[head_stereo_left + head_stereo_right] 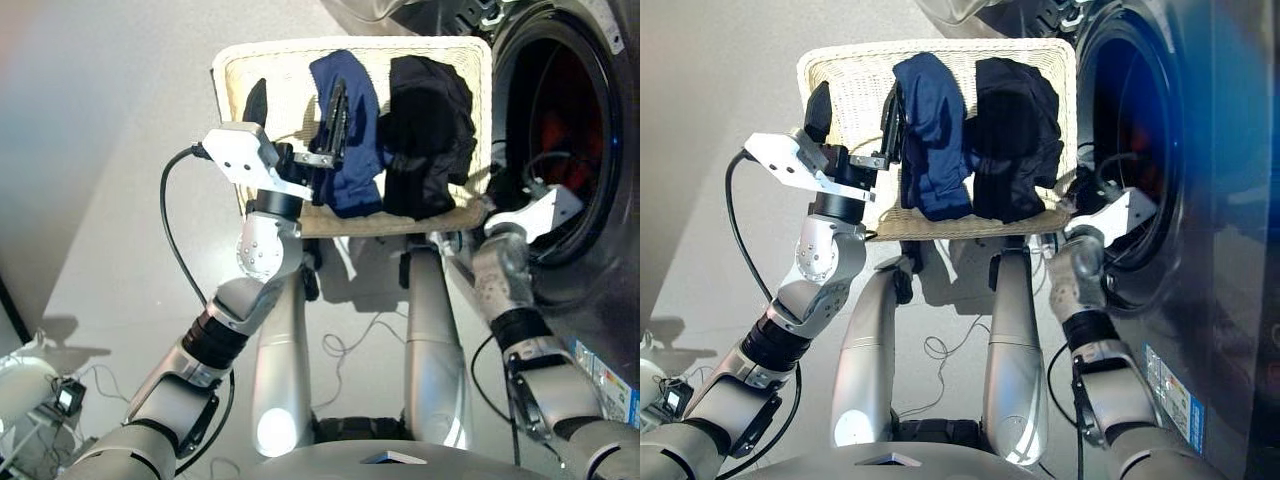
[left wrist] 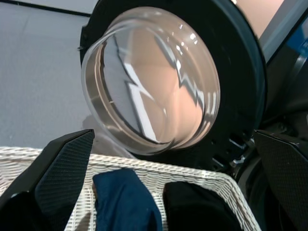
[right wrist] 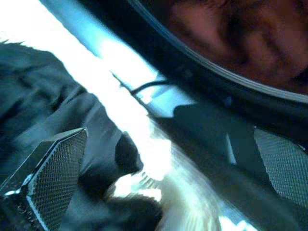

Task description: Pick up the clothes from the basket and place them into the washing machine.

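Note:
The cream wicker basket (image 1: pixel 440 55) stands in front of me, holding a navy blue garment (image 1: pixel 352 150) in its middle and a black one (image 1: pixel 428 130) at its right. An orange-red garment (image 1: pixel 565 130) lies inside the drum of the dark washing machine (image 1: pixel 600 250) on the right, whose round glass door (image 2: pixel 154 82) stands swung open behind the basket. My left gripper (image 1: pixel 298 92) hovers open over the basket's left half, one finger beside the navy garment. My right gripper (image 1: pixel 497 187) is open and empty between the basket's near right corner and the porthole rim.
Grey floor surrounds the basket. A loose cable (image 1: pixel 350 340) lies on the floor between my legs. A white device with wires (image 1: pixel 25 390) sits at the lower left. A black cable (image 1: pixel 175 240) loops from my left wrist.

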You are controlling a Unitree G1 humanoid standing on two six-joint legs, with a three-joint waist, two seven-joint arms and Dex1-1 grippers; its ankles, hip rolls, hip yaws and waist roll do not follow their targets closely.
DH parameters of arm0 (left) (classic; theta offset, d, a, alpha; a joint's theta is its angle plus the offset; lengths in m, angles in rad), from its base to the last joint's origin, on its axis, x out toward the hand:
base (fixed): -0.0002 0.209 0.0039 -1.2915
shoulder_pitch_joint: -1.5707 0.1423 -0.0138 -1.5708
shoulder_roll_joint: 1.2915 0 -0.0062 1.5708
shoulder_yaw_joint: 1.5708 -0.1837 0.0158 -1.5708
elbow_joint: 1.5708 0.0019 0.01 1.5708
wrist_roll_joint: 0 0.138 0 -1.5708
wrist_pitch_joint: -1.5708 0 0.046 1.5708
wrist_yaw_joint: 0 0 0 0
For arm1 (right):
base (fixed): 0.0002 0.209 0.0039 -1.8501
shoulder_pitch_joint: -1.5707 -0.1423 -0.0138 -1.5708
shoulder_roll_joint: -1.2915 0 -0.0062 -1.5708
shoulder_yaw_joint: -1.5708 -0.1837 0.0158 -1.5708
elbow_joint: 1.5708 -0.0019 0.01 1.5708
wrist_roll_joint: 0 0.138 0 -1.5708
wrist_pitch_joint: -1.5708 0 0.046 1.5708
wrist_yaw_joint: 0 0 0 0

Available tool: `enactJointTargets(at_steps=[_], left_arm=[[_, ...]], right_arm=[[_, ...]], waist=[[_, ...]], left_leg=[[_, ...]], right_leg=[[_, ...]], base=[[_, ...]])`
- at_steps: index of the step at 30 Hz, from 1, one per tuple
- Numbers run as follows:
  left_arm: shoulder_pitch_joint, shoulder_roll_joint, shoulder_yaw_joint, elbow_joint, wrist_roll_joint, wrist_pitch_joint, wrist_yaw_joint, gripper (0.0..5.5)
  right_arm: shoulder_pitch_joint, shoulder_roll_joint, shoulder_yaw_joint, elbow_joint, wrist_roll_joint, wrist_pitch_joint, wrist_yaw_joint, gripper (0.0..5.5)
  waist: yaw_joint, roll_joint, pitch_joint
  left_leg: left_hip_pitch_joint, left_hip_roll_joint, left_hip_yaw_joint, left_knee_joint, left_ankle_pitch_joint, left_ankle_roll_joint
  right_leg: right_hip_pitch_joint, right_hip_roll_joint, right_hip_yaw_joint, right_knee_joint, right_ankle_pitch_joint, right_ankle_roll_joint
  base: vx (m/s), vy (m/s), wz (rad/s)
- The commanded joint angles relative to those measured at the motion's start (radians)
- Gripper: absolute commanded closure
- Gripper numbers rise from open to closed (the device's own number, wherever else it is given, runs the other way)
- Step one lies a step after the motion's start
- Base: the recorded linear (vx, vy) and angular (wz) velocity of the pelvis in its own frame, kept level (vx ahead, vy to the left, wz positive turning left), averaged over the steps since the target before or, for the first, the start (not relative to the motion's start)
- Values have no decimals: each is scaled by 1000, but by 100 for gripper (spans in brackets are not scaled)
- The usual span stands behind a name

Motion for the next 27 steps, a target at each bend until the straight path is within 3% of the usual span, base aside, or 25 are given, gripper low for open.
enactJointTargets(at_steps=[1, 10, 17, 23, 27], left_arm=[[-16, 5, 27, 33, 66, -21, 6, 0], [-97, -57, -57, 379, 161, 44, 38, 0], [-246, -158, -92, 660, 184, 84, 105, 0], [-323, -201, -76, 789, 178, 100, 157, 0], [-398, -262, -3, 960, 9, 99, 177, 0]], right_arm=[[6, 3, 24, -152, -96, -24, 24, 0], [-4, -68, 93, -391, -371, 20, -4, 0], [-60, -90, 192, -514, -516, 52, -21, 0], [-103, -74, 284, -549, -526, 70, 7, 0], [-134, -61, 370, -590, -506, 75, 24, 0]], waist=[[5, -38, -15], [-23, -72, -15], [-51, -109, -15], [-67, -130, -15], [-85, -149, -15]], left_leg=[[18, -34, 28, 52, -57, 29], [10, -25, 31, 61, -49, 31], [-27, -11, 30, 93, -50, 27], [-69, -2, 25, 120, -51, 22], [-104, 11, 23, 140, -52, 14]], right_leg=[[81, 32, -19, -107, 21, -10], [75, 36, -14, -102, 28, -5], [44, 41, -11, -81, 28, -1], [11, 47, -12, -69, 30, -2], [-26, 54, -9, -57, 38, -2]], base=[[0, 0, 0], [0, 0, 0], [0, 0, 0], [0, 0, 0], [0, 0, 0]])
